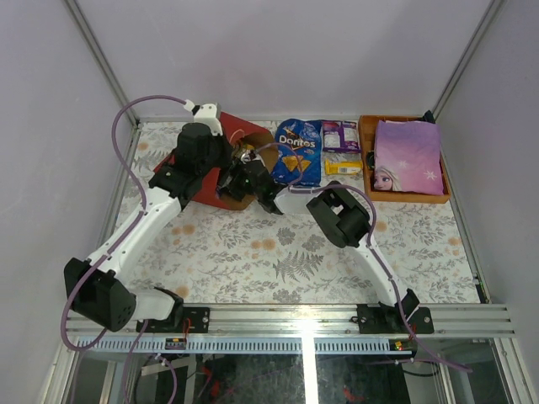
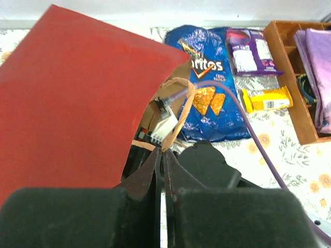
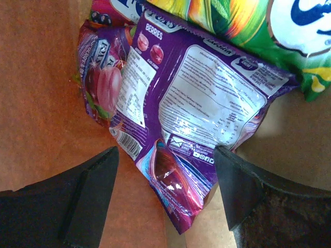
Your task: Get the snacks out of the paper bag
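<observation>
The paper bag lies on its side at the table's back left, red outside, brown inside. My left gripper is shut on its tan cord handle, holding the mouth up. My right gripper is inside the bag and open. A purple berry packet lies between its fingers, and the right finger touches the packet's edge. A second purple pack and a yellow-green pack lie deeper in. Outside the bag lie the blue Doritos bag, a purple pack and a yellow pack.
An orange tray at the back right holds a flat lilac princess-print item. White walls and metal posts close in the table. A purple cable from the right arm runs across in front of the bag's mouth.
</observation>
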